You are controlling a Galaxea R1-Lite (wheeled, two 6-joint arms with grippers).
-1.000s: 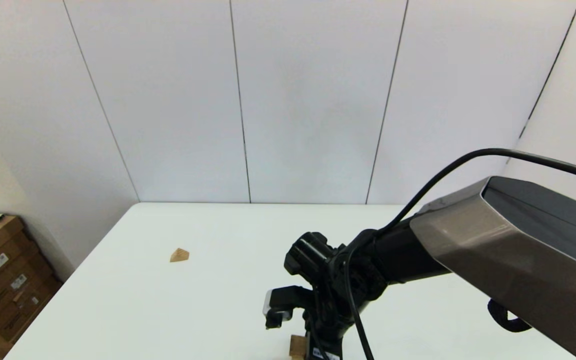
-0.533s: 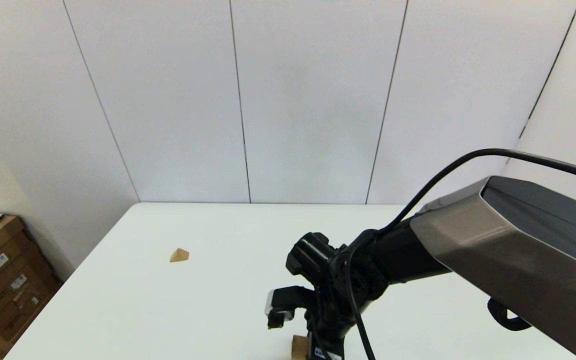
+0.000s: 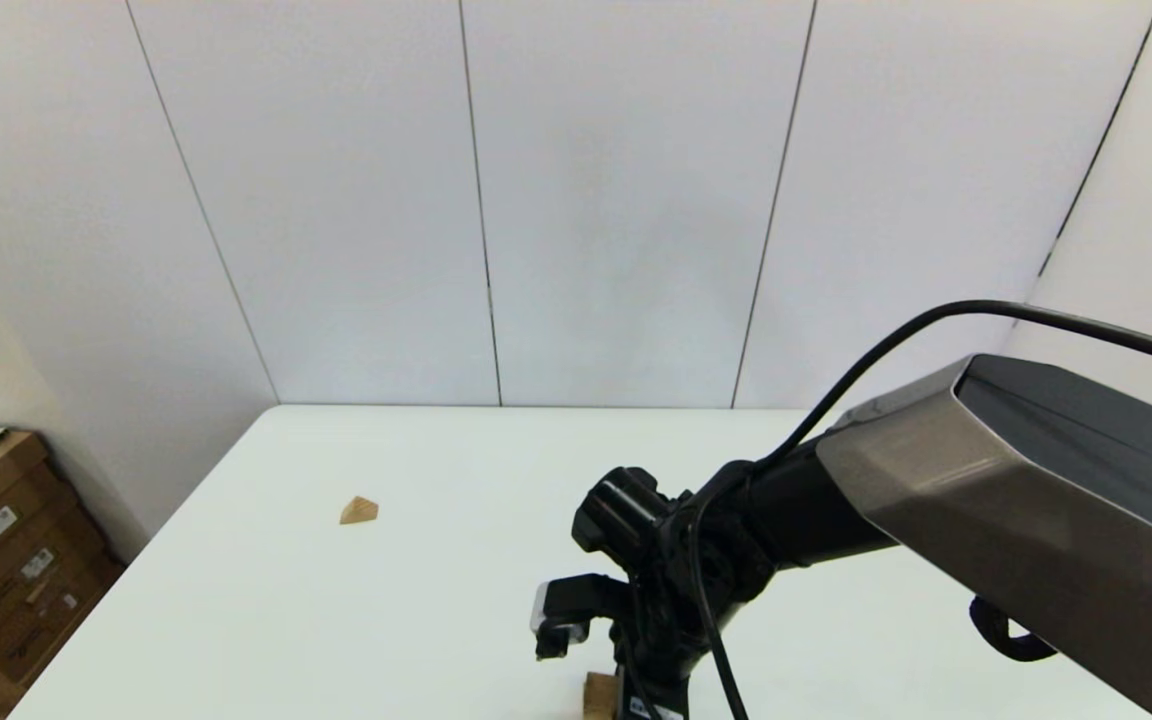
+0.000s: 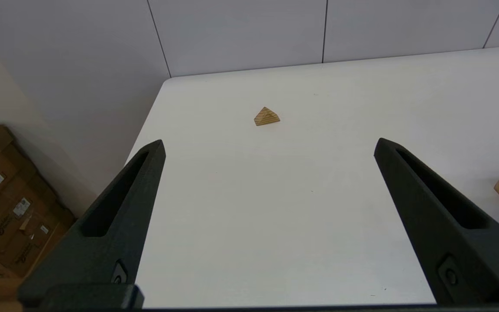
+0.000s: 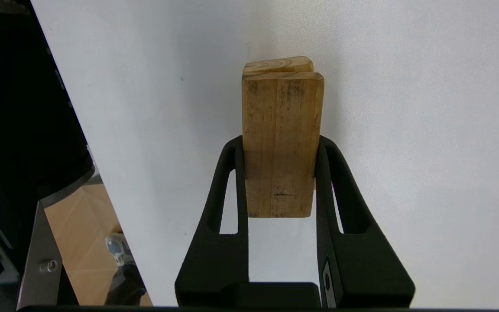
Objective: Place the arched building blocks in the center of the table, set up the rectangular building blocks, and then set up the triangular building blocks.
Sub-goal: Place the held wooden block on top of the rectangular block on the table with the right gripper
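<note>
Presently: right gripper (image 5: pixel 280 173) clamped on the rectangular building blocks (image 5: pixel 280 138).
Lower squarely onto the arched building blocks (image 5: pixel 278 65), apparently beneath; release only once seated. Left gripper (image 4: pixel 269 145) idle, spread wide.

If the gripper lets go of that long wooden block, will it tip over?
Probably steady if flat. The right gripper clamps the long wooden block, which looks stiff, with flat faces. It seems to sit over the arched block, so an off-centre release might tip it.
</note>
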